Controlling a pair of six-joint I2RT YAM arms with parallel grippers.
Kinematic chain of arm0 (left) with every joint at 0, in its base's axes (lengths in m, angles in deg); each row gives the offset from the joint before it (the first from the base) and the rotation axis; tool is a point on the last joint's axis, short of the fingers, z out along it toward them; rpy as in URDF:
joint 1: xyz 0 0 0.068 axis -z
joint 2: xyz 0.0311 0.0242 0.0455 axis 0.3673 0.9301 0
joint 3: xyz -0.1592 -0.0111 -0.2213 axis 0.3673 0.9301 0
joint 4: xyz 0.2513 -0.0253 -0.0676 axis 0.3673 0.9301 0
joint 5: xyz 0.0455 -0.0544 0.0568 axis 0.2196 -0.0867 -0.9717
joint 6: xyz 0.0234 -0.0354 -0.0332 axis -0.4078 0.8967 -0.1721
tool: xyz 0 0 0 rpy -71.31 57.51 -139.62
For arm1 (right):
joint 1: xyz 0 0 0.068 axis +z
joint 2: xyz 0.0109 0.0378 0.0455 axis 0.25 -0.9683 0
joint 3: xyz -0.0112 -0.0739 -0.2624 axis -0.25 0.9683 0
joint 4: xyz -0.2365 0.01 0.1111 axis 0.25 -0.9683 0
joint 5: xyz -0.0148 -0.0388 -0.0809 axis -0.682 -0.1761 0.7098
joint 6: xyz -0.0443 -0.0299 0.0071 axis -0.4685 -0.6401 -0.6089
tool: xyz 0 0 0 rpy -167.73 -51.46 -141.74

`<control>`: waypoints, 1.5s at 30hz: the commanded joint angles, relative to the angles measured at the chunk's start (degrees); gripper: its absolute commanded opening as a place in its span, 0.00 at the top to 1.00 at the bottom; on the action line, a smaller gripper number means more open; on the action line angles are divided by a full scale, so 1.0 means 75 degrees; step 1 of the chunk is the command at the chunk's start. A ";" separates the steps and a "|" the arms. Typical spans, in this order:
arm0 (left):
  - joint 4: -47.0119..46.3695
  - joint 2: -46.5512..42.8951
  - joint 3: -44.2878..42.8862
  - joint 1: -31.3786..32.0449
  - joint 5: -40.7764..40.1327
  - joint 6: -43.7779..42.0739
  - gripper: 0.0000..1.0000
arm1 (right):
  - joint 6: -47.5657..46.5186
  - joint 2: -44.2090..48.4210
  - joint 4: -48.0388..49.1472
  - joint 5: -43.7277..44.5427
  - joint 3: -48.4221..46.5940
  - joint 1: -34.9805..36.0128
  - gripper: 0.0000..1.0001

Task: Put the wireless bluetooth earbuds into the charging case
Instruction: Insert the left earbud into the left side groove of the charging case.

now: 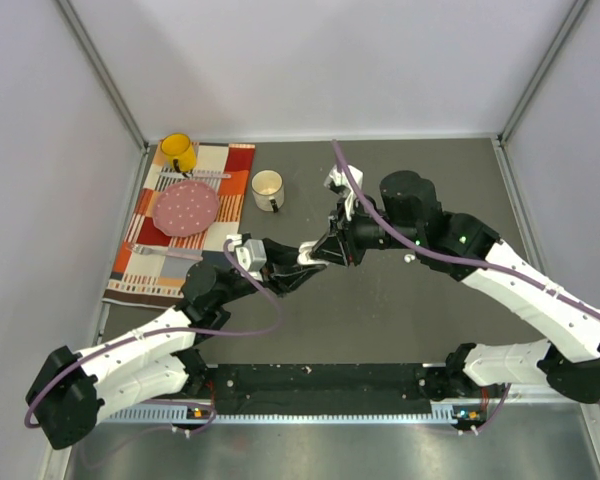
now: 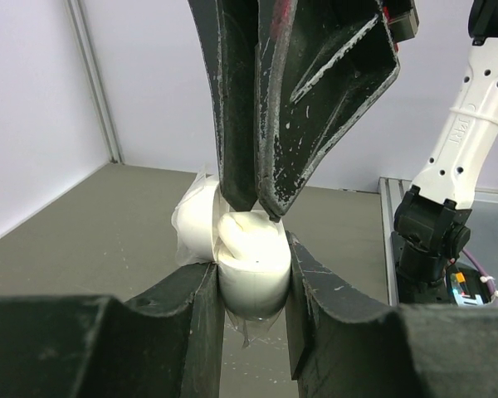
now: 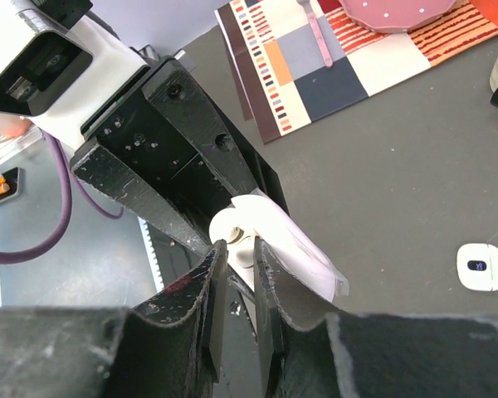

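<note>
Charging case (image 2: 251, 265) sits clamped in the left gripper (image 1: 303, 262) above mid-table, long axis along its fingers, lid open, while the right gripper (image 1: 327, 251), jaws nearly closed, pinches what may be an earbud (image 3: 242, 247) at its mouth.

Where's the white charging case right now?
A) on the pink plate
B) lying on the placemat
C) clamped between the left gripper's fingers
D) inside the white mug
C: in the left wrist view the charging case is squeezed between the fingers of the left gripper, with the tips of the right gripper coming down onto it from above.
</note>
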 commanded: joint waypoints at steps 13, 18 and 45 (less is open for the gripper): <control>-0.1551 0.0070 -0.0250 0.0139 0.0133 0.0108 1.00 | 0.0503 -0.0033 0.0495 0.1664 0.0410 0.0302 0.78; -0.1587 0.0094 -0.0273 0.0139 0.0180 0.0142 1.00 | 0.0924 0.0225 0.1303 0.1619 0.1006 0.0302 0.75; -0.2172 0.0246 -0.0297 0.0151 -0.0757 0.0834 1.00 | 0.0282 0.1327 0.3695 0.2460 0.2953 0.0782 0.96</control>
